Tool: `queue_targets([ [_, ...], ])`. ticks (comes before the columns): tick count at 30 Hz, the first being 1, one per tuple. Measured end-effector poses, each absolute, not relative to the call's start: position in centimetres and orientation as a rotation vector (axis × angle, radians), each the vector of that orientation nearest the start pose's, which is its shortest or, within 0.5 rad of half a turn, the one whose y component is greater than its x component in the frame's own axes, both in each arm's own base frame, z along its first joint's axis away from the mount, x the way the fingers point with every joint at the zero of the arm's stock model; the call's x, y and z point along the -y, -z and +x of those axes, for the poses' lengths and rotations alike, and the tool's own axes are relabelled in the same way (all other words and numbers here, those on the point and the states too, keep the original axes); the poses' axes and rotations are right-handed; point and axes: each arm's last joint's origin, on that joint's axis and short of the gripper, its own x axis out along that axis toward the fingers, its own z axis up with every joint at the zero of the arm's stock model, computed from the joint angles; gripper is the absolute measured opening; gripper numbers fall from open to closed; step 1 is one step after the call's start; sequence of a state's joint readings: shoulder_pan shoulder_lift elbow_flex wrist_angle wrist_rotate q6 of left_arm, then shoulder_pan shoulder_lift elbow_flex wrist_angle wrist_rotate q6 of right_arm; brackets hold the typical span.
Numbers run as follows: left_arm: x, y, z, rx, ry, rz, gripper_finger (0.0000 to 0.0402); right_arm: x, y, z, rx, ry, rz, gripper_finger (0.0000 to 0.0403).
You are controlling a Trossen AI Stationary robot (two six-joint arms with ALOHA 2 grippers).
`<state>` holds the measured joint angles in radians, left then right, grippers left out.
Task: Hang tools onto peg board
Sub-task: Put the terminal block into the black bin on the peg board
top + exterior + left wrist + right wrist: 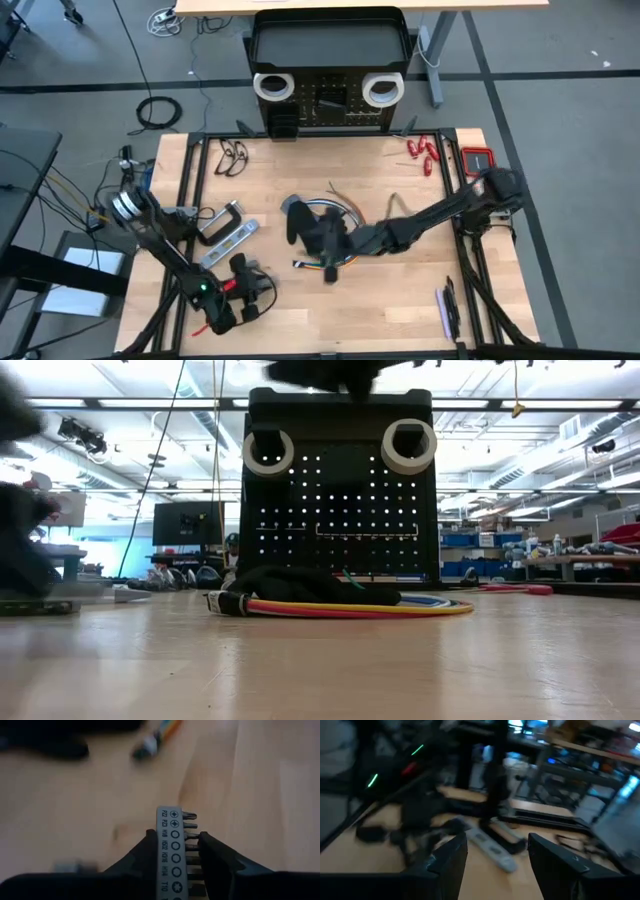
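Left gripper [176,851] clamps a grey bit holder [170,852] low over the table [400,310], near its front-left corner. Right gripper [497,852] is part open, empty, mid-table above the coiled cable [350,605].

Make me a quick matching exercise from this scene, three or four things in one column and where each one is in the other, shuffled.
Things:
1. two white tape rolls
2. grey bit holder
3. red-handled tools
4. black clamp

Places:
A. between the left gripper's fingers
B. on the table, far right corner
C. hung at the top of the peg board
D. on the table, left side, by the left arm

Pairs: 1-C, 2-A, 3-B, 4-D
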<state>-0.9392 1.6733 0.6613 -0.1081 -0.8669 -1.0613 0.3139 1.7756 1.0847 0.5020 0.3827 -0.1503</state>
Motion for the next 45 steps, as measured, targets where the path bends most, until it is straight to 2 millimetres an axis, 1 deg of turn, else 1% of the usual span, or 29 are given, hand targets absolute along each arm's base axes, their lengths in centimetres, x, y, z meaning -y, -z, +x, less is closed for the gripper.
queue_targets([
  [2,19.6,-12.9,18.0,-0.598,-0.270,-0.168,0.0121,-12.4,-21.9,39.1,-0.215,0.020,-0.288,0.0218],
  [4,18.9,-14.1,18.2,-0.639,-0.232,-0.183,0.0121,-13.8,-21.0,40.4,-0.240,-0.006,-0.393,0.0218],
  [8,17.6,-17.0,18.1,-0.660,-0.167,-0.266,0.0121,-16.3,-19.8,42.4,-0.284,-0.045,-0.649,0.0217],
  [10,17.0,-18.3,17.9,-0.652,-0.138,-0.284,0.0121,-17.5,-19.7,43.2,-0.281,-0.076,-0.752,0.0216],
  [14,15.9,-21.0,18.0,-0.579,-0.081,-0.371,0.0121,-18.9,-19.5,44.4,-0.272,-0.097,-0.921,0.0215],
  [16,15.5,-22.2,18.1,-0.526,-0.053,-0.419,0.0121,-19.1,-19.3,44.8,-0.274,-0.079,-0.982,0.0215],
  [18,15.3,-23.0,18.4,-0.493,-0.008,-0.458,0.0121,-19.0,-19.4,45.2,-0.264,-0.013,-1.024,0.0214],
  [20,15.3,-23.4,18.8,-0.468,0.029,-0.477,0.0121,-18.7,-19.8,45.4,-0.258,0.054,-1.055,0.0212],
  [25,15.2,-24.0,19.5,-0.423,0.082,-0.502,0.0121,-18.2,-20.2,45.6,-0.247,0.094,-1.079,0.0195],
  [28,14.9,-24.1,19.7,-0.421,0.074,-0.507,0.0122,-18.6,-20.3,45.4,-0.233,0.100,-1.092,0.0171],
  [33,14.6,-24.1,20.0,-0.419,0.074,-0.502,0.0123,-19.2,-20.3,45.2,-0.239,0.115,-1.099,0.0115],
  [36,14.4,-24.1,20.1,-0.417,0.070,-0.502,0.0123,-19.2,-20.3,45.1,-0.247,0.131,-1.099,0.0099],
  [39,14.2,-24.1,20.2,-0.422,0.072,-0.491,0.0124,-19.3,-20.3,45.0,-0.255,0.142,-1.105,0.0107],
  [45,14.0,-24.1,20.4,-0.419,0.063,-0.469,0.0125,-19.9,-20.5,44.8,-0.226,0.139,-1.101,0.0161],
])
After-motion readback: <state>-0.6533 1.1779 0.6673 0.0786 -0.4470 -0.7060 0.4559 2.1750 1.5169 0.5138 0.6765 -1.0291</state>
